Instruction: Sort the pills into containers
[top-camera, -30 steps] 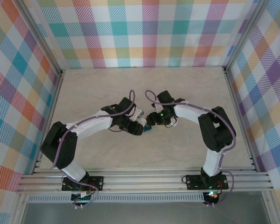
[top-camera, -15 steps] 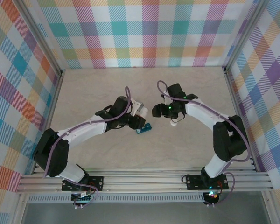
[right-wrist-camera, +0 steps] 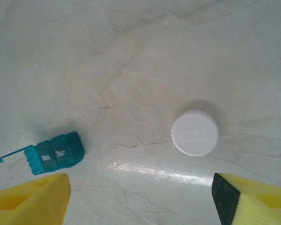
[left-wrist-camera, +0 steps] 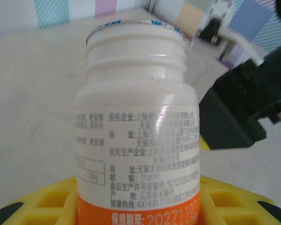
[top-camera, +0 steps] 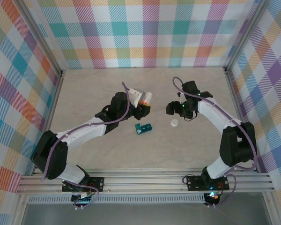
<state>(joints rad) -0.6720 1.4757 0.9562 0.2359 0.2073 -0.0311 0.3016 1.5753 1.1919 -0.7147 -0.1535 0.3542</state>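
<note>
Teal containers [top-camera: 143, 128] lie on the table [top-camera: 107, 154] between the arms, so the left gripper [top-camera: 139, 108], clamped around the uncapped white bottle [left-wrist-camera: 136, 140], should carry it up and away from them, keeping it upright, while the right gripper [top-camera: 172, 108] hangs wide open and empty above the cap [right-wrist-camera: 195, 133].

Pale marble-look counter [top-camera: 98, 89] w/ plaid walls [top-camera: 145, 33] on far, left & right sides — aluminium rails [top-camera: 145, 180] along near edge; even light.
</note>
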